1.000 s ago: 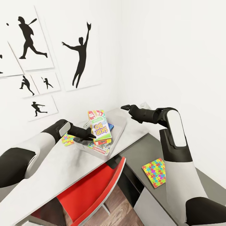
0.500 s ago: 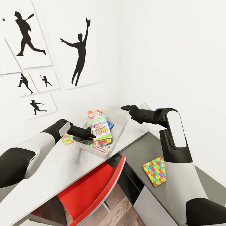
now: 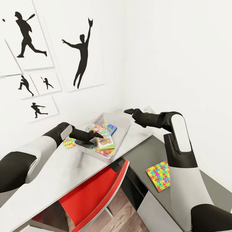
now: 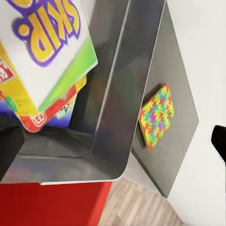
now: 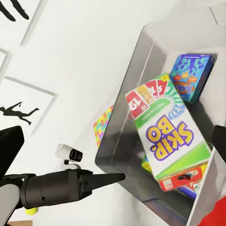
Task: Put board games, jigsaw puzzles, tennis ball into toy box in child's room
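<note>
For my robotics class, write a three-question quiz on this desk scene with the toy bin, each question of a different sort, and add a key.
1. True or false: the Skip-Bo game box lies inside the toy box.
2. Multiple choice: the jigsaw puzzle near the right arm lies on
A) the red chair
B) the dark-grey desk section
C) the floor
3. Fill in: the second jigsaw puzzle lies on the pale desk top, beside the ____ gripper's arm.

Key
1. True; it rests on other boxes there.
2. B.
3. left.
</note>
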Tool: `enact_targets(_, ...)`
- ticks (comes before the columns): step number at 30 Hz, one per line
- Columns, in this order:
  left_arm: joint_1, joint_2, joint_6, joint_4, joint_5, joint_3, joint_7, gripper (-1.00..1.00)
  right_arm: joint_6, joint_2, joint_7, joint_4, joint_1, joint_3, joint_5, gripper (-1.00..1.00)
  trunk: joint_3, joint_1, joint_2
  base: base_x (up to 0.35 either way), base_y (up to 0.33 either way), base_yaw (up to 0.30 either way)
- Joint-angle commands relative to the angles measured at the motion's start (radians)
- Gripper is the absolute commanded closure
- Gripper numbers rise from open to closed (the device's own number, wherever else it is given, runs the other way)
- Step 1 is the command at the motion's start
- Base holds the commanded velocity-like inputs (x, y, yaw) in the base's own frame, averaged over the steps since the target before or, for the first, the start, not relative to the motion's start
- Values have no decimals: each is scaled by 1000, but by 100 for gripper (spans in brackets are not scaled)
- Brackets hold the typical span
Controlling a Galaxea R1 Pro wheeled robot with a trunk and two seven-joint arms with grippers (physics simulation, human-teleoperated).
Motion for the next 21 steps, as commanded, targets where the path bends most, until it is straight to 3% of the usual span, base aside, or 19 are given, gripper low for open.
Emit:
enact_targets(1,-1,1,2,-1,-3,-4,-7,-100,2,0,-10,-1,-1,-1,-9,-100,-2,1,-2,0,0,0)
enact_targets(21,-1,3,0,-6,-3,-4,-14,-100,2,1,-6,-1,-1,0,-9,-100,-2,1,-2,0,0,0)
